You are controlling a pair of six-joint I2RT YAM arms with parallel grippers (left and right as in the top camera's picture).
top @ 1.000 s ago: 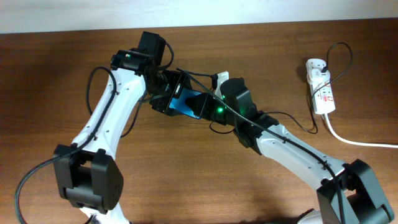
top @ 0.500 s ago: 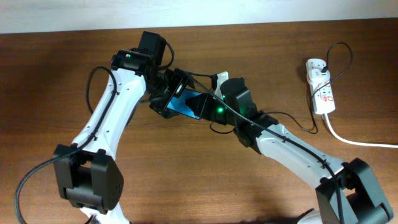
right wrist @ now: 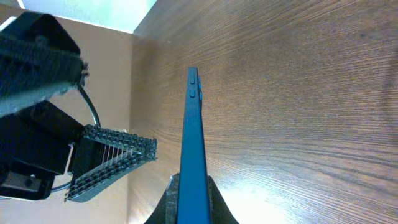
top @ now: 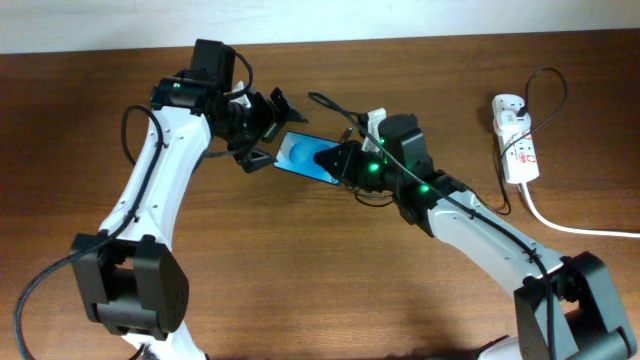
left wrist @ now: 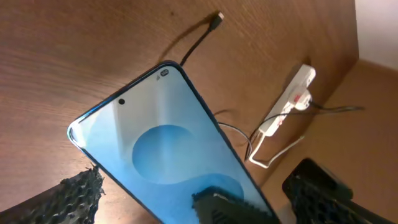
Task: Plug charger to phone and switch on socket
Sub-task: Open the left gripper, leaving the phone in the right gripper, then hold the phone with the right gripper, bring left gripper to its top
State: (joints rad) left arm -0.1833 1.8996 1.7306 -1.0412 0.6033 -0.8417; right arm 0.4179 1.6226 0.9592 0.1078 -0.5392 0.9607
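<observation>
Two slips look possible on the wooden table [top: 300, 290]. The left gripper [top: 264, 128], its arm reaching in from the side, hangs with jaws spread wide and empty just beside one end of the phone [top: 303, 160]; a careless swing could knock the phone askew. The right gripper [right wrist: 193, 194], arm stretched low toward the centre, is pinched across the phone's faces near its other end. The socket [top: 516, 140] lies well apart. The charger [left wrist: 198, 43] lies loose, its small tip unplugged near the phone and easy to fumble.
</observation>
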